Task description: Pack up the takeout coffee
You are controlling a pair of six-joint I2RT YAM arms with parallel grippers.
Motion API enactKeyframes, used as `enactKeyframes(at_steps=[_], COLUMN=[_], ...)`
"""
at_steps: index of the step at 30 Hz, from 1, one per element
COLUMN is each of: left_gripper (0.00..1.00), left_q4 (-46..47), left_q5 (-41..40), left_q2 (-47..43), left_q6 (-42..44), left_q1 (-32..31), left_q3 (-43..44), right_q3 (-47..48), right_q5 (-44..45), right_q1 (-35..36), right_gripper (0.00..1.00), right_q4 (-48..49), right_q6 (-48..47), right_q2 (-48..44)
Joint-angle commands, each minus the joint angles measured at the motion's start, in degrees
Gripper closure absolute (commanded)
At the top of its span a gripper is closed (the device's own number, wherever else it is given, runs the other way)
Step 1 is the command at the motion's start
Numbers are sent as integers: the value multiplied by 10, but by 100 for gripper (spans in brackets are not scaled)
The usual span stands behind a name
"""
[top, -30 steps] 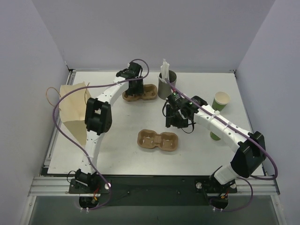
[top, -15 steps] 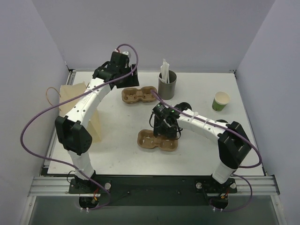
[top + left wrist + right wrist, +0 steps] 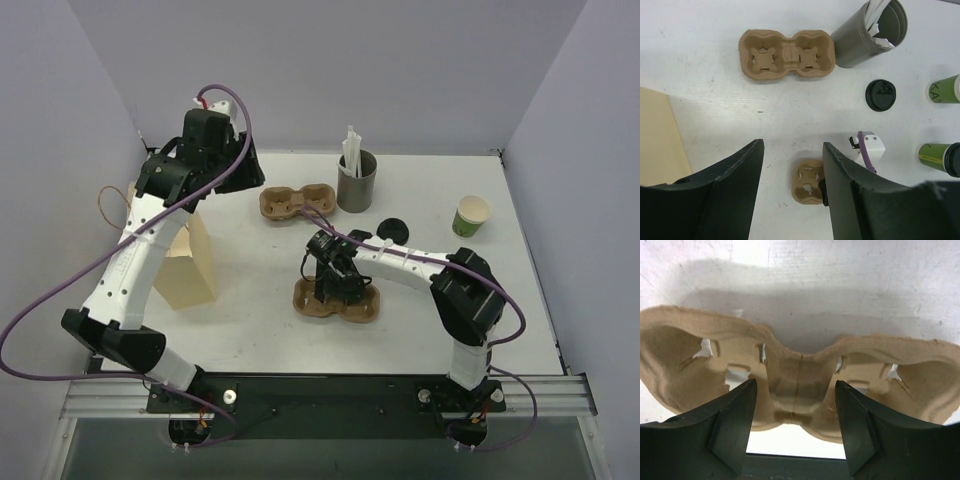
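Pulp-thin at the waist, so risks buckling or skidding the near carrier [image 3: 680, 355] on closing the wide-spread right gripper [image 3: 794, 385] astride it, with left gripper [image 3: 792, 145] gaping empty and green cup [image 3: 471, 215] far right, black lid [image 3: 392, 230] loose.

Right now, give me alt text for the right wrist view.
The right gripper, seen from close above, holds its open jaws either side of the narrow middle of a brown pulp cup carrier. Both cup pockets look empty, and the carrier lies on a white table.
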Motion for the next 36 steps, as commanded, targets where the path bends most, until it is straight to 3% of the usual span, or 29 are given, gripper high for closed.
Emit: enactKeyframes(at_steps=[1,13,23,36], left_gripper=[41,44,36,42], left_q4=[-39,-132,-141,-107], left_q5=[-66,-246,-270,-258], left_q2=[-52,-135,-173,-134], left_q6=[-14,-18,43,132], left_q1=[15,59,156,216], left_q3=[25,21,-56,-119], right_q3=[43,55,42,43], right_q5=[37,20,18,-2], right_q1=[4,3,-8,-42], right_gripper=[41,50,67,69], right_q4=[-29,-52,-49,-42], right_q6=[9,-20,-62,-133], right_q2=[18,43,2,-83])
